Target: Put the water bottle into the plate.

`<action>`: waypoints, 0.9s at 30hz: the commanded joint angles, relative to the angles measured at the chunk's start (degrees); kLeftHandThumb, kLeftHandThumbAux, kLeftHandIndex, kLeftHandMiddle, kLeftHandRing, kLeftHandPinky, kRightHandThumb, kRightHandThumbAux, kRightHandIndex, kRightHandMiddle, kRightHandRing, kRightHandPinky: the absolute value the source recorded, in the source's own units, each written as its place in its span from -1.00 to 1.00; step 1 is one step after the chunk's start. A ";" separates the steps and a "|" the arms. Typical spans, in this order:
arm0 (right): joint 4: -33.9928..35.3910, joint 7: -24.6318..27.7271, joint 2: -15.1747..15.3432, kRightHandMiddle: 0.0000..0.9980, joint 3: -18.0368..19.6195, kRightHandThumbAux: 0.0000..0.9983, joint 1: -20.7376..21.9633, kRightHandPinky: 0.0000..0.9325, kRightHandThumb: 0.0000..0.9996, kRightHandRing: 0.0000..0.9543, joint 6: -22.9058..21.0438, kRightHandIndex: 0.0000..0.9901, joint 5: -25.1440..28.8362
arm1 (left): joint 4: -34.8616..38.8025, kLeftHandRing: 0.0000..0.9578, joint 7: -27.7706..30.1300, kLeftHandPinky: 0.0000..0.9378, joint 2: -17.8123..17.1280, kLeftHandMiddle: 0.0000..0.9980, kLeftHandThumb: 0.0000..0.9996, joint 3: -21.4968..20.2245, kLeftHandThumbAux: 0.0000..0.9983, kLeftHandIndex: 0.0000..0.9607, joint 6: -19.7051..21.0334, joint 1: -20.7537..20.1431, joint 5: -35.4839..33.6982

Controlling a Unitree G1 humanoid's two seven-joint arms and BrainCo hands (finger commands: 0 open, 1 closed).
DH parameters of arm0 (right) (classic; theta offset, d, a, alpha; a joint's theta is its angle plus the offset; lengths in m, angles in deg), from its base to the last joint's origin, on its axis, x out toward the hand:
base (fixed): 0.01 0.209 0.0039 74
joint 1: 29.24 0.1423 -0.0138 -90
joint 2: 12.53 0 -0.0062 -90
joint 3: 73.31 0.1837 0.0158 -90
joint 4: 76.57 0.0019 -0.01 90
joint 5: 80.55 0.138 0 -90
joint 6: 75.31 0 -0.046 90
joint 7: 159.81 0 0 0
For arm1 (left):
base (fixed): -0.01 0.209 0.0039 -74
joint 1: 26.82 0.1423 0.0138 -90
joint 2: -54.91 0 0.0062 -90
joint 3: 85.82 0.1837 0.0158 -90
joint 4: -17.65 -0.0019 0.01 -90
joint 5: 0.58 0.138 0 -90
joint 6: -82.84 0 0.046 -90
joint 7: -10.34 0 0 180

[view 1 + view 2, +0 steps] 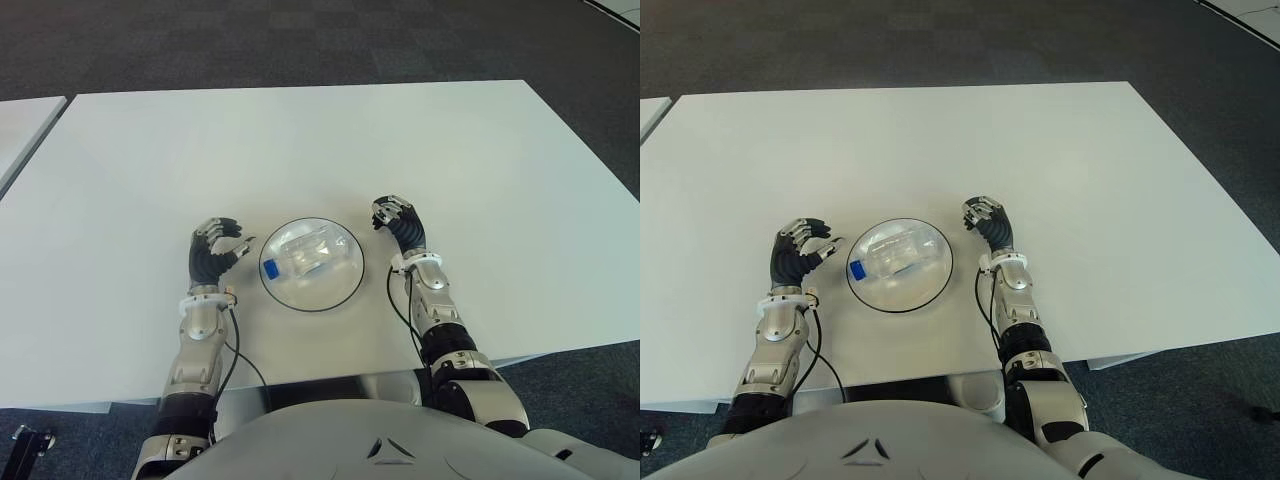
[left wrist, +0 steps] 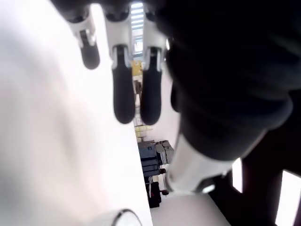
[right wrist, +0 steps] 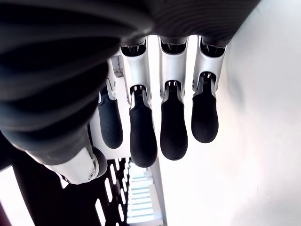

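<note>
left eye view: bare table [image 1: 300, 140] around; plate [image 1: 345, 285] between left hand [image 1: 213, 250] and right hand [image 1: 398, 224], the left half open, the right mostly curled, both empty; bottle [image 1: 305, 256] lies in it.

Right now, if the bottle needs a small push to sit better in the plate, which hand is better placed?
Probably the left hand: the water bottle already lies in the plate with its blue cap toward that side. The right hand shows beyond the opposite rim. Both hands are empty.
</note>
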 commanded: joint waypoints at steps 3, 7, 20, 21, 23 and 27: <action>-3.34 -0.57 -0.46 0.32 0.04 0.46 -3.86 0.30 0.40 0.33 -4.38 -0.12 -0.20 | -3.22 0.06 4.13 0.04 0.98 0.05 0.37 -2.33 0.45 -0.10 0.58 -1.06 -4.49; -3.55 -0.10 -0.56 0.31 0.27 0.46 -3.83 0.29 0.40 0.32 -3.82 -0.12 0.22 | -3.90 0.07 6.39 0.05 0.83 0.06 0.40 -2.95 0.43 -0.10 2.32 -1.05 -6.28; -4.68 0.82 -0.55 0.27 1.25 0.46 -3.23 0.27 0.41 0.27 -4.34 -0.12 1.02 | -3.79 0.09 11.16 0.09 0.14 0.11 0.42 -3.27 0.42 -0.10 10.43 -0.43 -8.03; -4.79 0.88 -0.52 0.27 1.32 0.46 -3.18 0.27 0.41 0.26 -4.33 -0.12 1.00 | -3.96 0.09 11.21 0.09 0.18 0.11 0.42 -3.26 0.42 -0.10 10.52 -0.46 -7.95; -5.00 1.06 -0.48 0.26 1.49 0.46 -3.06 0.26 0.41 0.26 -4.28 -0.12 0.96 | -4.42 0.09 11.38 0.09 0.26 0.12 0.42 -3.26 0.42 -0.10 10.51 -0.57 -7.84; -5.27 1.46 -0.43 0.25 1.78 0.46 -2.90 0.25 0.41 0.25 -4.15 -0.12 0.93 | -6.15 0.10 11.86 0.08 0.22 0.13 0.42 -3.17 0.42 -0.10 9.72 -0.93 -7.52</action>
